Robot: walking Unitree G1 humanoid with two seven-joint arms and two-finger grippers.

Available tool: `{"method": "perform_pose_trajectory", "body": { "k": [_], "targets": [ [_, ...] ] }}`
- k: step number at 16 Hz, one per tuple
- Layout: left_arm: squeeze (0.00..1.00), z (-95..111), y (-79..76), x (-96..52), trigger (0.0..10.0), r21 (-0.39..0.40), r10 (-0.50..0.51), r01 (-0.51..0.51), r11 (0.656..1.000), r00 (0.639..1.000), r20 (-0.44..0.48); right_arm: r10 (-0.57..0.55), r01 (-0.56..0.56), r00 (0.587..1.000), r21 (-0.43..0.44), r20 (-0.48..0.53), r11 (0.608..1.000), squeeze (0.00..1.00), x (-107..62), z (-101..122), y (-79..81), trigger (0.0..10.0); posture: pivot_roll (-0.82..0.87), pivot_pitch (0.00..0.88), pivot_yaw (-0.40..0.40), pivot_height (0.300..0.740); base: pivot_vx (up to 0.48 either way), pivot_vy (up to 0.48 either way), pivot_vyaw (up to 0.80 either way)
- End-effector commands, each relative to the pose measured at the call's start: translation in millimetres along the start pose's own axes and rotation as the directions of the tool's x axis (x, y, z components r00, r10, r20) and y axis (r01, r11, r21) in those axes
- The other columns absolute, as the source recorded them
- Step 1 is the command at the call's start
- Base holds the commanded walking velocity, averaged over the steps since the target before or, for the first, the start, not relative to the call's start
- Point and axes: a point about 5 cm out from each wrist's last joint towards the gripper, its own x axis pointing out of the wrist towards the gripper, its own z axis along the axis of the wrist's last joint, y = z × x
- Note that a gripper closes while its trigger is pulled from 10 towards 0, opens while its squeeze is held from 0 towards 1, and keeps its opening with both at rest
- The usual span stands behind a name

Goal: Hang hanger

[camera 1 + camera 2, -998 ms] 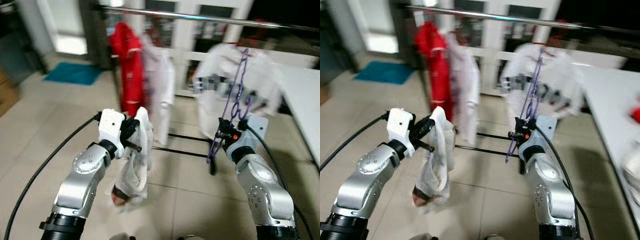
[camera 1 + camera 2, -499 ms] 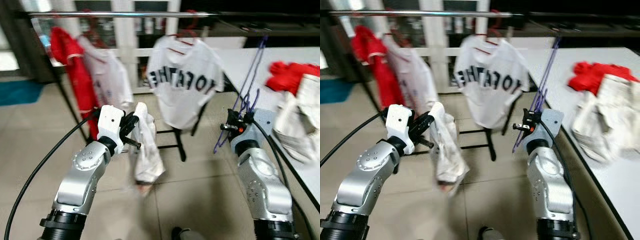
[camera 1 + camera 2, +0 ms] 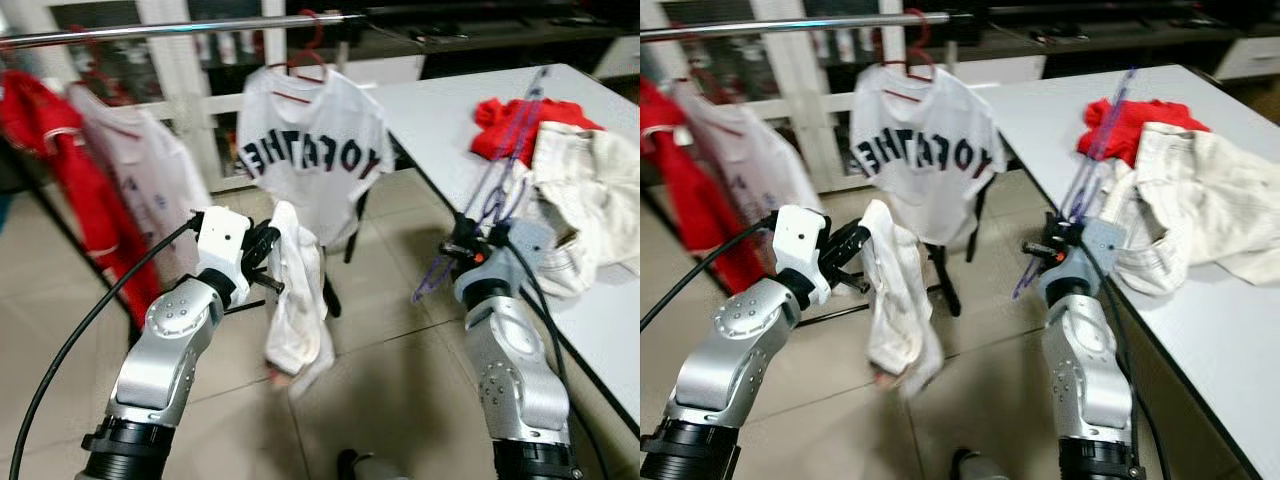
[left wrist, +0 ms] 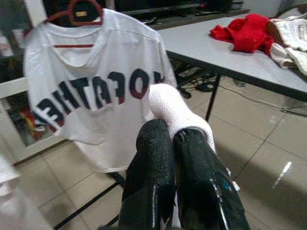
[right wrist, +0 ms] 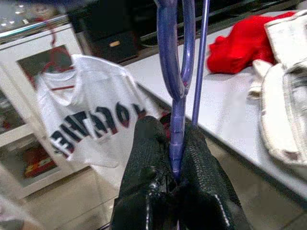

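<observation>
My right gripper [image 3: 472,247] is shut on a purple wire hanger [image 3: 500,180], held upright beside the table's left edge; the right wrist view has the hanger's stem [image 5: 176,124] pinched between the black fingers. In my left gripper [image 3: 268,255], also shut, hangs a white garment [image 3: 296,310] that droops toward the floor, its bunched top [image 4: 172,108] sticking out past the fingertips. A metal clothes rail [image 3: 190,28] runs across the top, with a white lettered T-shirt [image 3: 310,160] on a red hanger [image 3: 310,45].
A white table [image 3: 450,110] stands at the right with a red cloth [image 3: 520,125] and a cream garment [image 3: 590,200] heaped on it. A pale shirt [image 3: 145,185] and a red garment [image 3: 50,150] hang further left on the rail. Tiled floor below.
The camera has swung to the right: the rail's clothes slid left and the table with its heap came closer. Both grippers keep their holds; the white garment swings slightly.
</observation>
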Motion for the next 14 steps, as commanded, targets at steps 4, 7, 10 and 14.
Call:
{"method": "perform_pose_trajectory", "body": {
  "k": [4, 7, 10, 14],
  "targets": [
    [0.00, 6, -3.0, 1.8, 10.0, 0.008, -0.014, 0.014, 1.000, 1.000, 0.022, 0.004, -0.005, 1.000, -0.017, -0.006, 1.000, 0.00, 0.3, 3, -0.4, 10.0, -0.05, 0.002, -0.018, 0.740, 0.000, 0.000, -0.80],
    [0.00, 6, -2.6, 0.8, 10.0, 0.004, -0.007, 0.006, 1.000, 1.000, 0.021, 0.002, -0.002, 0.999, -0.002, 0.035, 1.000, 0.00, 1.1, 6, 1.8, 10.0, -0.05, 0.004, -0.018, 0.740, 0.000, 0.000, -0.80],
    [0.00, 7, -3.2, 0.8, 10.0, -0.031, 0.015, -0.014, 0.999, 0.999, 0.028, -0.111, 0.118, 0.989, -0.070, 0.097, 0.990, 0.00, 1.1, 10, -12.3, 10.0, -0.05, 0.008, -0.021, 0.740, 0.000, 0.000, -0.80],
    [0.00, 7, 0.6, 0.1, 10.0, -0.046, 0.060, -0.058, 0.997, 0.998, 0.037, -0.009, 0.008, 1.000, -0.031, -0.011, 0.999, 0.00, -2.1, 7, -10.6, 10.0, -0.06, 0.001, -0.013, 0.740, 0.000, 0.000, -0.80]
  ]
}}
